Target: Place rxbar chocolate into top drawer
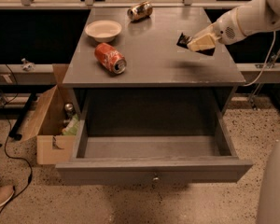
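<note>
The gripper (199, 43), upper right, clamps the rxbar chocolate (182, 40) just above the cabinet top (154, 59), near its right edge. The top drawer (154, 168) stands pulled open at lower centre, its grey floor showing.

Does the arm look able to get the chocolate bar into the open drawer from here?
Probably yes. The gripper holds the chocolate bar above the tabletop, and the drawer stands pulled out past the tabletop's front edge, open from above, nothing visible inside it.
</note>
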